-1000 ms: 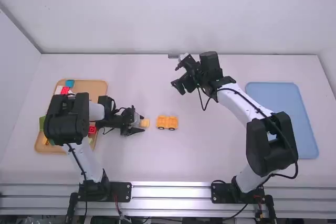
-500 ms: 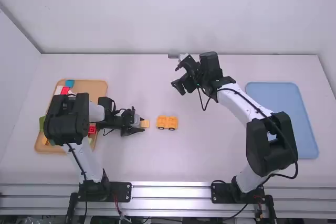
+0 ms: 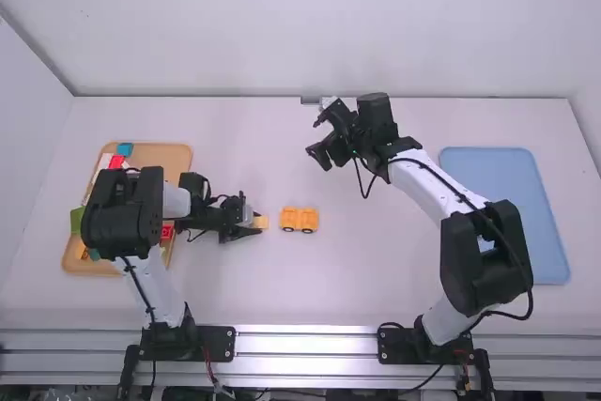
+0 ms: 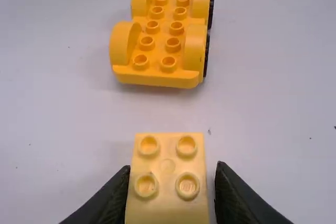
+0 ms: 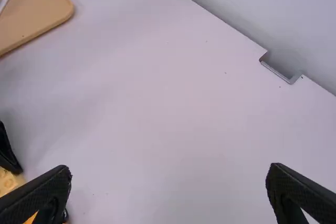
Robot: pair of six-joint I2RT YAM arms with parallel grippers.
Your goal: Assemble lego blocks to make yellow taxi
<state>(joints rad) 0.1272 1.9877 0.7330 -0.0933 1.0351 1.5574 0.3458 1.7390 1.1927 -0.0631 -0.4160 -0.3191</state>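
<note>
Far left: tan tray [image 3: 174, 156] on the white counter [image 3: 376, 279], bearing red, blue, green and white toy blocks; my left arm crosses above it. Next: my left tool [image 3: 259, 223], low, fingers parted little more than a block's width around the pale-yellow square plastic block with four studs on top [image 4: 168, 165] (thin gap at one finger; contact at the other unclear). Just right of that block, apart from it: the yellow-orange studded plastic car base [image 3: 300, 220], upright, black wheels. Farther up the counter: my right tool [image 3: 315, 138], wide open, nothing between its fingers. Far right: pale-blue tray [image 3: 507, 213].
</note>
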